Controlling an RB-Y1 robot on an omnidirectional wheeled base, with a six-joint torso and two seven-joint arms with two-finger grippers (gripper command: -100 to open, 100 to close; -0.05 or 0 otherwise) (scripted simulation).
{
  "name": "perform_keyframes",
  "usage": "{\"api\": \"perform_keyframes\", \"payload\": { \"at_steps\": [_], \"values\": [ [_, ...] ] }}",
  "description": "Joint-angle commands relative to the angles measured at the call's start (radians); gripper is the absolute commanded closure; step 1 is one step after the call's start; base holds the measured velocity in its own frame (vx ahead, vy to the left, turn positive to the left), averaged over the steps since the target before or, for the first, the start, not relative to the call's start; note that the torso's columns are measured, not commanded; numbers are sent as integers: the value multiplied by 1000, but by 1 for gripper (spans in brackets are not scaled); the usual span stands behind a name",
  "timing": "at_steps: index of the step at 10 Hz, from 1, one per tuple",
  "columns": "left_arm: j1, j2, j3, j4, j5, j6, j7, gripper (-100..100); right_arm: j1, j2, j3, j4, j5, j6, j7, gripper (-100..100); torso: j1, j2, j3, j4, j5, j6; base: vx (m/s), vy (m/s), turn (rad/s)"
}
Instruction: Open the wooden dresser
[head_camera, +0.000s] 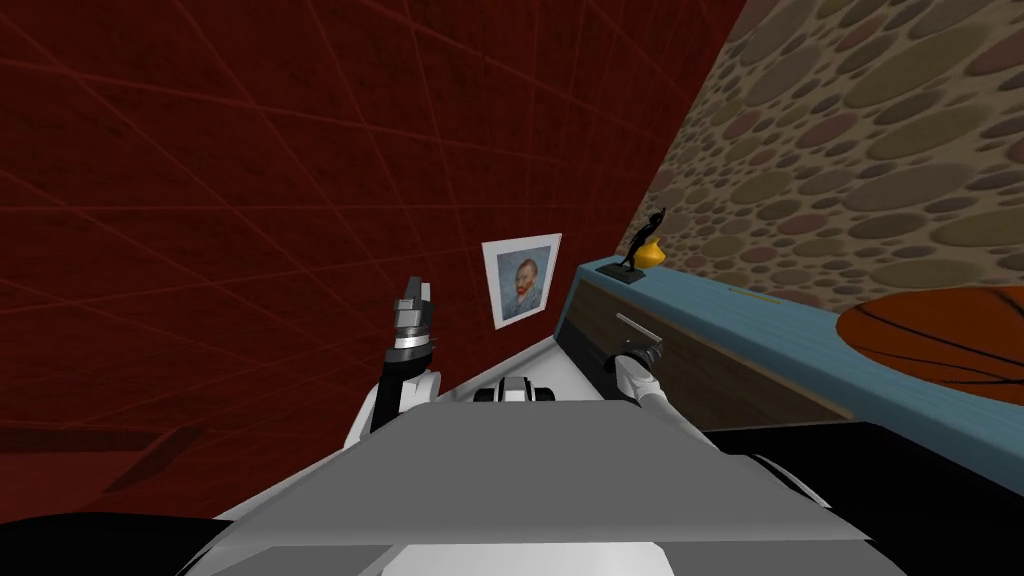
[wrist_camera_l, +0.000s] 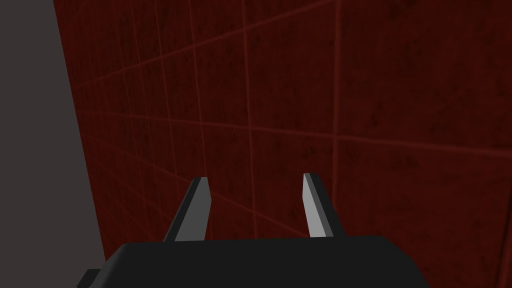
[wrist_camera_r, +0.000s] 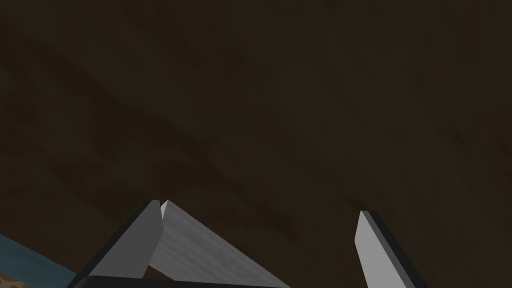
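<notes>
Dark brown wood forms the front of the dresser (head_camera: 720, 375), which stands to the robot's right under a blue top (head_camera: 740, 305). Its grey bar handle (wrist_camera_r: 200, 250) is seen between the fingers of the right claw (wrist_camera_r: 258, 210), close against one finger and well off the other, its long axis slanted across the gap. That claw is spread, nothing gripped yet. Closure on the bar, then a pull outward, is judged next. The left claw (wrist_camera_l: 255, 180), likewise spread, is raised well apart.

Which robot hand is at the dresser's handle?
The right hand, with the dresser's grey handle between its open fingers; the left hand is up by the red wall.
</notes>
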Motion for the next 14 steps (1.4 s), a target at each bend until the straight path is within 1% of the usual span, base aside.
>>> {"api": "perform_keyframes", "payload": {
  "at_steps": [1,3,4,5,6,7,8,10,11,12,13,14],
  "values": [
    [0,0,0,0,0,0,0,0,-5,-19,-5,9,21,50,32,-100,-2,1,0,1,0,0,22,31,53],
    [0,0,0,0,0,0,0,0,-18,-37,-3,42,57,88,36,-100,-2,1,0,1,1,-1,23,47,68],
    [0,0,0,0,0,0,0,0,-26,-49,-1,61,78,110,39,-100,0,-1,-1,2,4,-3,21,49,87],
    [0,0,0,0,0,0,0,0,-16,-38,-3,47,60,95,40,-100,1,-1,-1,2,4,-3,10,17,20],
    [0,0,0,0,0,0,0,0,-37,-27,-13,61,54,122,62,-100,-1,0,0,1,1,-1,-55,-58,163],
    [0,0,0,0,0,0,0,0,-58,-16,-22,76,47,144,79,-100,-5,3,2,1,-1,-1,-117,-152,368],
    [0,0,0,0,0,0,0,0,-68,-10,-26,84,44,155,88,-100,-9,5,3,2,-2,-1,-130,-127,232],
    [0,0,0,0,0,0,0,0,-109,14,-44,114,30,200,121,-100,-1,3,2,1,0,0,-165,-138,220],
    [0,0,0,0,0,0,0,0,-119,20,-48,122,26,212,130,-100,-2,1,1,0,0,0,-145,-158,171],
    [0,0,0,0,0,0,0,0,-111,15,-44,116,29,201,122,-100,-2,-1,-1,0,-1,1,-64,-59,62],
    [0,0,0,0,0,0,0,0,-99,8,-39,107,33,189,113,100,-1,-5,-3,-2,0,4,58,60,-156],
    [0,0,0,0,0,0,0,0,-88,2,-35,99,37,178,105,100,1,-10,-5,-4,-1,3,117,114,-246]
  ]
}}
